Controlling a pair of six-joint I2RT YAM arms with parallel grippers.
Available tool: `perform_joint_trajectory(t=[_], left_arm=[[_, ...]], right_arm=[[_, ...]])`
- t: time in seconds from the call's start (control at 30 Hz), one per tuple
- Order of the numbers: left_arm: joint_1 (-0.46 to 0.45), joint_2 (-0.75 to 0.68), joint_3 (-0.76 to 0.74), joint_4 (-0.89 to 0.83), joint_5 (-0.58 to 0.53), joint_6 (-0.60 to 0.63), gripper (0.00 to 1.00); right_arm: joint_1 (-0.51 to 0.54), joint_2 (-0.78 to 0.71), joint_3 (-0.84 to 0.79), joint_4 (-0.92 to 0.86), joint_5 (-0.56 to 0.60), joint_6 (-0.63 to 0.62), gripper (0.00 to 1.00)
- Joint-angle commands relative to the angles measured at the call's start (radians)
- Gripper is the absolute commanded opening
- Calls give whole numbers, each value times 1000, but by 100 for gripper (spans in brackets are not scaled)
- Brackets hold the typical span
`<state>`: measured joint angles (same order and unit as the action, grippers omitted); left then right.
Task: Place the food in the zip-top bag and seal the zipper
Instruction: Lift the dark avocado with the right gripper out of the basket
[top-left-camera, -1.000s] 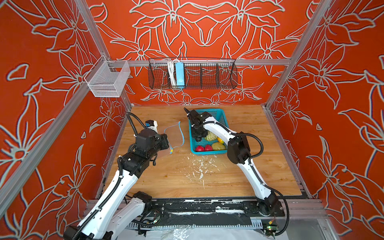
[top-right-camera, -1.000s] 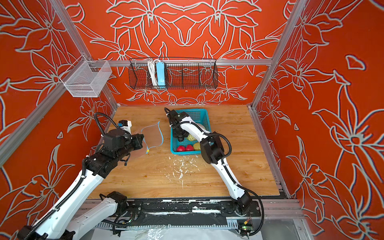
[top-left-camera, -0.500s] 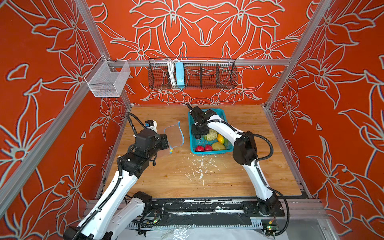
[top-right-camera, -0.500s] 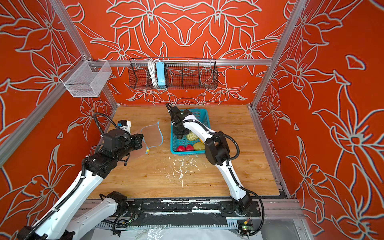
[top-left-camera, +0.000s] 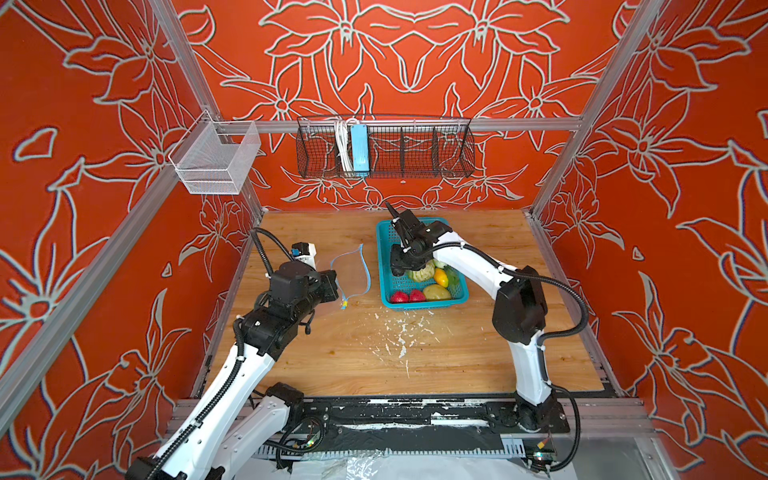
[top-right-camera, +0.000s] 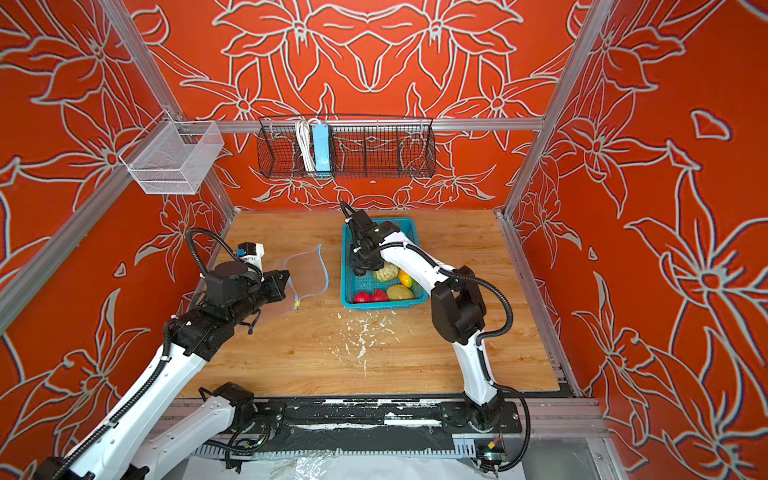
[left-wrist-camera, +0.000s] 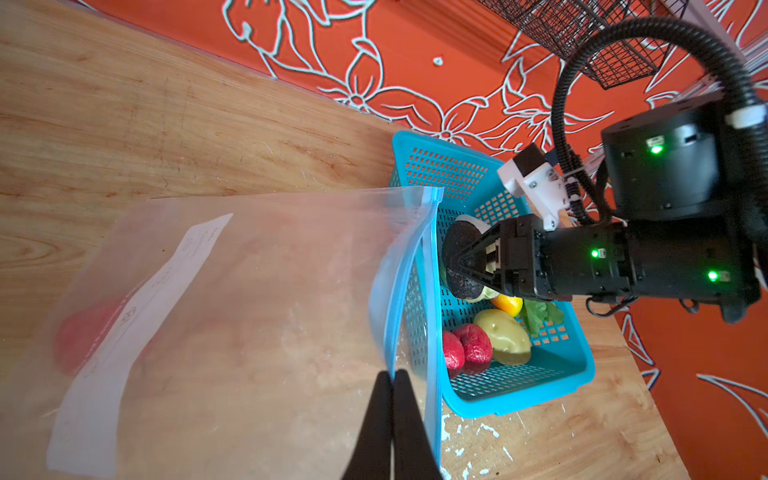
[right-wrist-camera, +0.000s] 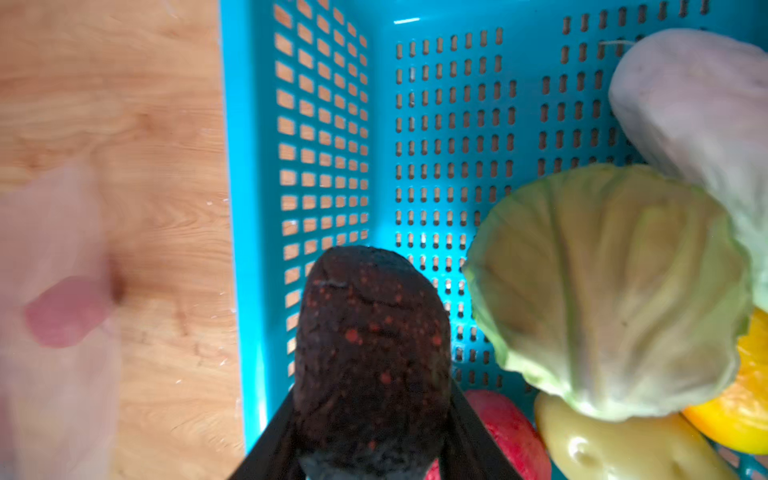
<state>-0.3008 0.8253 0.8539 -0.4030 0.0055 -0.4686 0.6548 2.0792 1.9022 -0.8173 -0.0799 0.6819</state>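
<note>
Right fingers (right-wrist-camera: 270, 440) partly behind avocado (right-wrist-camera: 370, 353)

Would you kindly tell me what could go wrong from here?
The left gripper pinches just one lip of the zip-top bag, so the mouth gapes narrowly; the avocado may catch the zipper and shove the floppy bag away.
The right gripper holds the avocado by one end; it might pivot or slip.
It could clip the basket wall on the way.
</note>
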Motion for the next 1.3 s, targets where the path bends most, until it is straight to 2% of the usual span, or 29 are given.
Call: perform_joint_trajectory(t=[0.0,0.2,0.6,0.7,0.8,1.27], left_arm=[[5,-18,-11,30,21,-1,0],[5,-22,-13,26,-5,10,0],[5,-3,10,8,10,31,0],[5,-18,-3,14,-16,26,0],[5,-16,-7,29,6,22,0],[5,1,8,20,10,24,0]], right_arm=[[-3,-65,-34,53,-30,36,29],[-3,-135,-70,75,-40,27,29],[-3,-251,-81,140,-99,11,28],[0,-262,-80,155,-123,20,28],[8,-269,-82,175,-139,18,28],[56,-295,-111,247,-136,15,28]])
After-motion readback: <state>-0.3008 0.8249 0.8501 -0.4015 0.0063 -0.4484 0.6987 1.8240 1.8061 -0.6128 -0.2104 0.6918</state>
